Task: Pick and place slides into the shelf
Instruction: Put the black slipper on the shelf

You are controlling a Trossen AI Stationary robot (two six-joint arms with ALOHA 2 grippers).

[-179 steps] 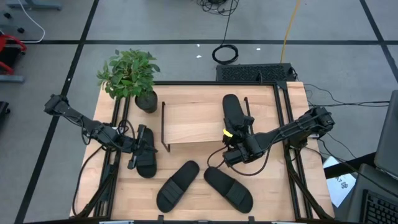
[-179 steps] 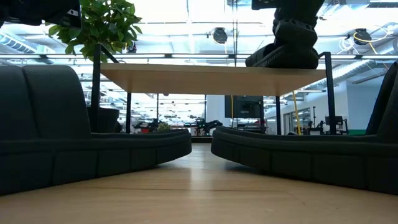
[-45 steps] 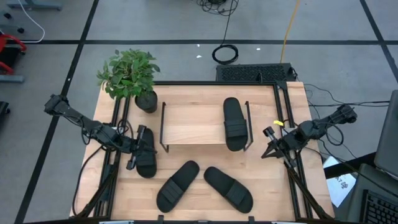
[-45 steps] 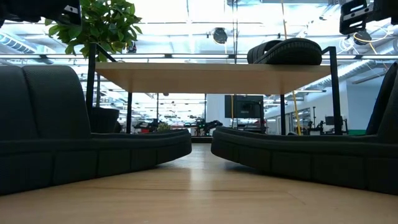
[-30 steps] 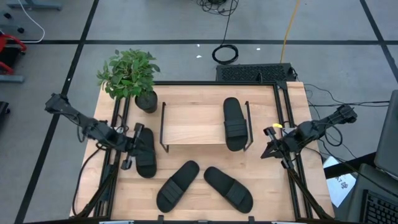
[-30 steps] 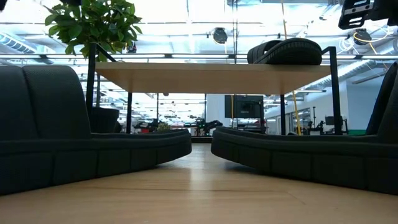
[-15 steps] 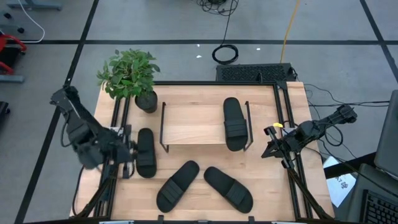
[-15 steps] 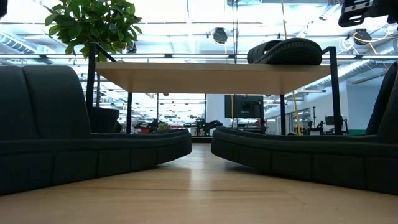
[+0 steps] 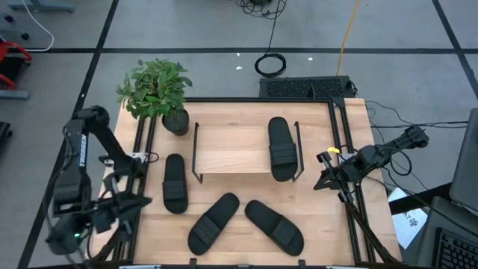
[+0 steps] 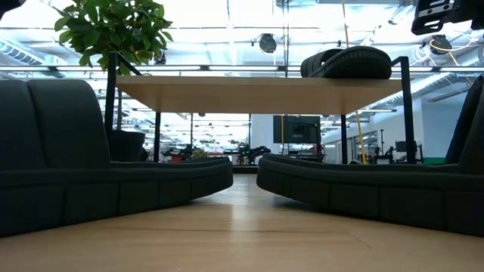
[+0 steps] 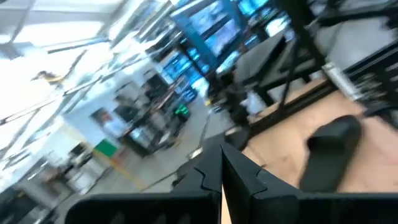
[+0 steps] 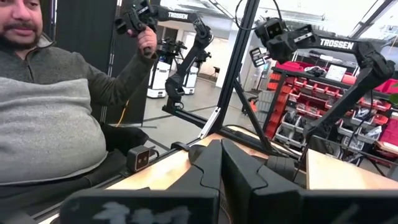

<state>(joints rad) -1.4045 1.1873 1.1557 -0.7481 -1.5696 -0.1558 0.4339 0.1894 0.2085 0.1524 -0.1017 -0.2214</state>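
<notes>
Hanging off the table's left edge, the left gripper (image 9: 123, 203) has its fingers pressed together on nothing, the arm folded up beside the frame. Over at the right edge, the right gripper (image 9: 323, 179) is pinched closed too, empty, its arm folded back and raised. On the shelf (image 9: 224, 146) one slide (image 9: 280, 146) lies along the right end, long axis running front to back. Another slide (image 9: 174, 183) lies parallel just left of the shelf. Two more slides (image 9: 213, 222) (image 9: 274, 226) lie in front, angled toward each other like a V. The low view cuts both off at its sides. A seated person (image 12: 53, 118) shows beyond the table.
</notes>
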